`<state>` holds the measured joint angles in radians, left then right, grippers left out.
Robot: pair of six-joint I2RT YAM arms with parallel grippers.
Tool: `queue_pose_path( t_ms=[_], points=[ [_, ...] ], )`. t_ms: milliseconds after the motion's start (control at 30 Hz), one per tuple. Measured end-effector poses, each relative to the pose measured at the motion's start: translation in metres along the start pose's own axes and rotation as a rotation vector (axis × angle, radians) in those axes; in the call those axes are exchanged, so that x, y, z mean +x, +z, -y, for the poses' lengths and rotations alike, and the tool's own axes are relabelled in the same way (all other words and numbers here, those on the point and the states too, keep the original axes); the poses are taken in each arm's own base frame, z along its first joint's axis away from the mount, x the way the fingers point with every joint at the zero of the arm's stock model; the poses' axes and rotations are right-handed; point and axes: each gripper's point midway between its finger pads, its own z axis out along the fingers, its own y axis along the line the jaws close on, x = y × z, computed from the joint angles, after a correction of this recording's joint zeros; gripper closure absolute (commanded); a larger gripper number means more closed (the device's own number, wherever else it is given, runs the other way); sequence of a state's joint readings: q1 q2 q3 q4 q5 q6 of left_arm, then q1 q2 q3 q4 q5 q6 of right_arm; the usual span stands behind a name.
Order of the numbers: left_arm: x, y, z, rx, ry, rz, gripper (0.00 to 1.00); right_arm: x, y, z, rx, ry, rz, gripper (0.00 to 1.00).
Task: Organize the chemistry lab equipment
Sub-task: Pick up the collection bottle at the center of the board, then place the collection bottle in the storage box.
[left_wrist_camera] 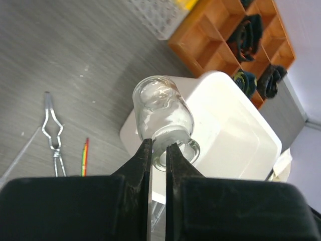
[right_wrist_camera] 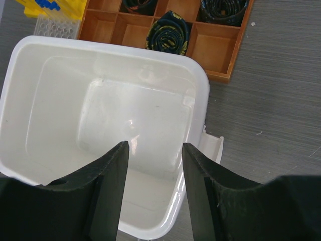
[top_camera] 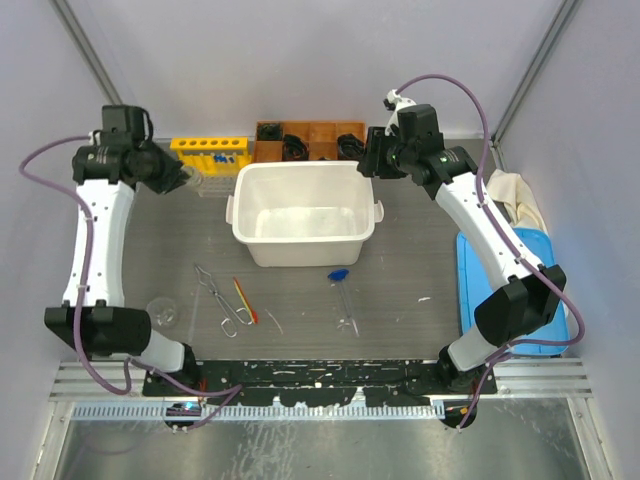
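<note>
2 small clear flasks: held flask point(left_wrist_camera: 163, 113), tilted, pinched at the neck in the nearly shut left gripper point(left_wrist_camera: 159, 150), aloft beside the yellow rack point(top_camera: 210, 153); second flask point(top_camera: 163, 310) on the table point(top_camera: 420, 270) by the left base. 1 tongs point(top_camera: 218, 298), 1 red-orange stick point(top_camera: 244, 300) and 1 dropper point(top_camera: 342, 288) lie before the white bin point(top_camera: 300, 168). Right gripper point(right_wrist_camera: 153, 150) gapes empty over it.

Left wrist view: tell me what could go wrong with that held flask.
1. The left gripper pinches the flask only at its neck; the smooth glass could pivot or slip and drop.
2. The right gripper hangs open above the white tub; carrying the flask there might bring the arms into contact.
</note>
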<state>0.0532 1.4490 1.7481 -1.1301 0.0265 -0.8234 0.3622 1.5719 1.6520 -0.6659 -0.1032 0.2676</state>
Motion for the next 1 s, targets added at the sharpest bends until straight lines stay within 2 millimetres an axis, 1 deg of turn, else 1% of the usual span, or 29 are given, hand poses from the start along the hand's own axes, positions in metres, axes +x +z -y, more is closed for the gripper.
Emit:
queue_pose_path(
  t_ms=[100, 167, 233, 433, 500, 567, 633, 833, 900, 1000],
  points=[
    [0.008, 0.004, 0.035, 0.032, 0.067, -0.023, 1.00, 0.000, 0.000, 0.000, 0.000, -0.001, 0.000, 0.47],
    [0.016, 0.011, 0.058, 0.048, 0.108, -0.049, 1.00, 0.000, 0.000, 0.000, 0.000, 0.000, 0.000, 0.47],
    [0.023, 0.021, 0.075, 0.060, 0.136, -0.072, 1.00, 0.000, 0.000, 0.000, 0.001, -0.001, 0.001, 0.47],
    [0.044, 0.056, 0.104, 0.036, 0.187, -0.168, 1.00, -0.002, 0.000, 0.001, 0.008, -0.004, 0.008, 0.47],
    [0.050, 0.064, 0.113, 0.036, 0.200, -0.190, 1.00, -0.002, 0.001, 0.002, 0.012, -0.005, 0.009, 0.47],
    [0.056, 0.069, 0.117, 0.034, 0.212, -0.207, 1.00, 0.000, 0.001, 0.003, 0.015, -0.004, 0.007, 0.47],
    [0.066, 0.070, 0.121, 0.033, 0.228, -0.229, 1.00, 0.001, 0.002, 0.004, 0.020, -0.005, 0.004, 0.47],
    [0.106, 0.062, 0.130, 0.038, 0.304, -0.287, 1.00, 0.000, 0.002, 0.006, 0.031, -0.008, 0.007, 0.47],
    [0.119, 0.061, 0.131, 0.031, 0.336, -0.299, 1.00, 0.000, 0.002, 0.007, 0.034, -0.009, 0.009, 0.47],
    [0.135, 0.066, 0.125, 0.001, 0.381, -0.317, 1.00, 0.000, 0.002, 0.007, 0.035, -0.011, 0.009, 0.47]
  ],
)
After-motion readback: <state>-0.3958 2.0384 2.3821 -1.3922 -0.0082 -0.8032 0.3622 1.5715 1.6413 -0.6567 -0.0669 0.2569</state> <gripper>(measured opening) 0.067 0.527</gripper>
